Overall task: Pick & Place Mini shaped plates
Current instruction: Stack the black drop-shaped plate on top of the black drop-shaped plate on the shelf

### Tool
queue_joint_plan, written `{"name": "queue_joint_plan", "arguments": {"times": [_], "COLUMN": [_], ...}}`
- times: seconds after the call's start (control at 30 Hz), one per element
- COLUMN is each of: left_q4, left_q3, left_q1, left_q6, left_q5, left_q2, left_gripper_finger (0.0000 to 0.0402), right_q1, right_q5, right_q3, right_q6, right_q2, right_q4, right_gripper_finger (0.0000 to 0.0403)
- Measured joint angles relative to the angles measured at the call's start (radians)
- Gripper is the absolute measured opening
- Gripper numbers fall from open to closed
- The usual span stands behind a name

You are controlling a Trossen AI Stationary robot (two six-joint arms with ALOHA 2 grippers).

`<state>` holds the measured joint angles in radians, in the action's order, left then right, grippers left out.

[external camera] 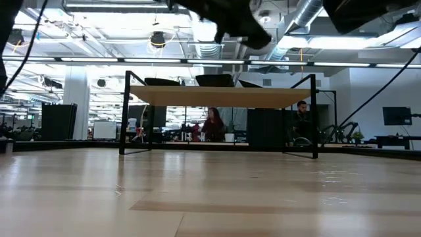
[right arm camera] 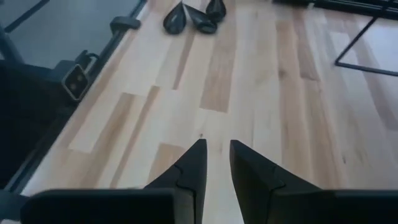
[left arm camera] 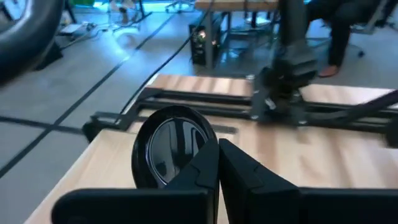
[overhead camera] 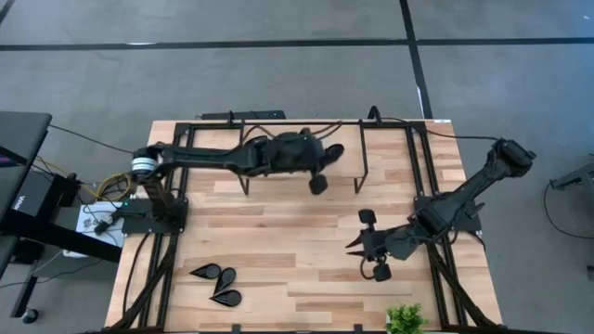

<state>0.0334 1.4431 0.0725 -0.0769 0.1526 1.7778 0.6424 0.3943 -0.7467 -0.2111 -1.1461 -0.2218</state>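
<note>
Mini shaped plates: three teardrop plates point(overhead camera: 215, 281) clustered flat on the wooden desk point(overhead camera: 278, 232) near its front left corner, a fourth plate point(left arm camera: 168, 146) clamped upright in the left hand point(left arm camera: 217, 163).
No readable writing or brand on any dish. Left hand raised over the desk's rear middle, pinched narrow on its glossy black plate. Right hand point(right arm camera: 217, 155) raised over the right front, holding nothing, slightly parted. One green plant point(overhead camera: 406, 319) at the front edge.
</note>
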Motion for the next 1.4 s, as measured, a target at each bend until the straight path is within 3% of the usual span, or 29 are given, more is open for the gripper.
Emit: {"name": "queue_joint_plan", "arguments": {"times": [0.3, 1.4], "left_q4": [0.003, 0.009], "left_q3": [0.011, 0.002], "left_q1": [0.098, 0.075], "left_q6": [-0.001, 0.006], "left_q5": [0.000, 0.012], "left_q2": [0.095, 0.145], "left_gripper_finger": [0.0008, 0.0012], "right_q1": [-0.011, -0.008], "right_q5": [-0.004, -0.008], "right_q3": [0.000, 0.000], "right_q6": [0.000, 0.000], "right_q2": [-0.001, -0.002], "right_q4": [-0.005, -0.003], "right_gripper_finger": [0.0065, 0.0066]}}
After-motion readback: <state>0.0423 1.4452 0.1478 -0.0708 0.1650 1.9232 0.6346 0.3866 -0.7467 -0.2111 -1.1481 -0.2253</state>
